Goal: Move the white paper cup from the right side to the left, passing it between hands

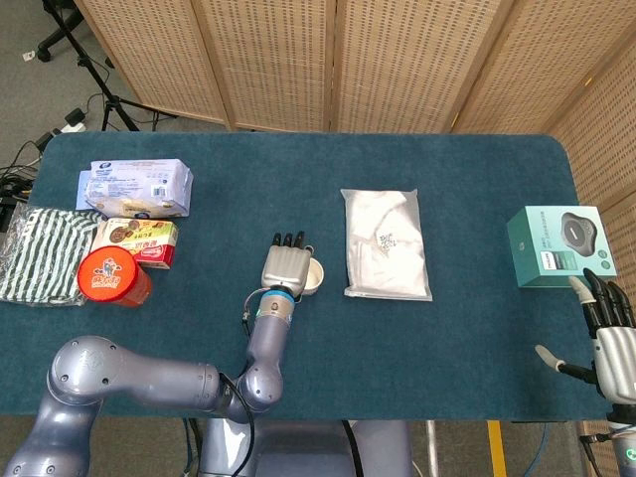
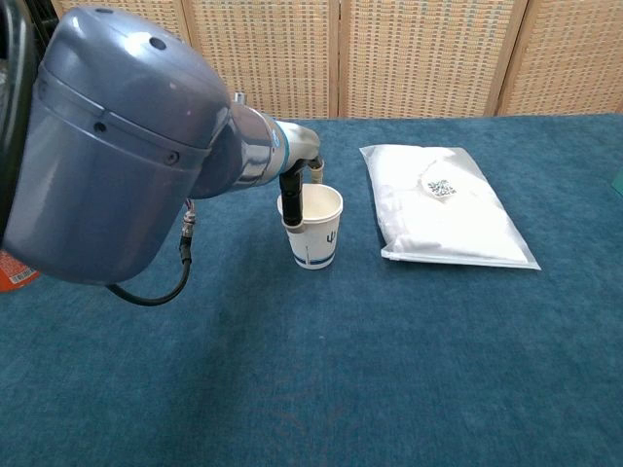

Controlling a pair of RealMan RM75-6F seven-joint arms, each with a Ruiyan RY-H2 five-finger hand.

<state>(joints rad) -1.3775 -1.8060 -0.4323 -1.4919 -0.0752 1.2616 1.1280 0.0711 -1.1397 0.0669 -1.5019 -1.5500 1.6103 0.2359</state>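
The white paper cup point(image 1: 314, 277) point(image 2: 317, 230) stands upright on the blue table, left of centre, with a blue print on its side. My left hand point(image 1: 286, 264) is over the cup's left side and hides most of it in the head view. In the chest view one dark finger point(image 2: 290, 200) reaches down outside the cup, at its near left side. My right hand point(image 1: 608, 336) hovers at the table's front right corner, far from the cup, fingers spread and holding nothing.
A white bagged package point(image 1: 387, 243) point(image 2: 443, 204) lies just right of the cup. A teal box point(image 1: 559, 245) sits at the right edge. At the left are a red-lidded jar point(image 1: 111, 276), a snack box point(image 1: 139, 241), a tissue pack point(image 1: 136, 187) and a striped cloth point(image 1: 40, 253).
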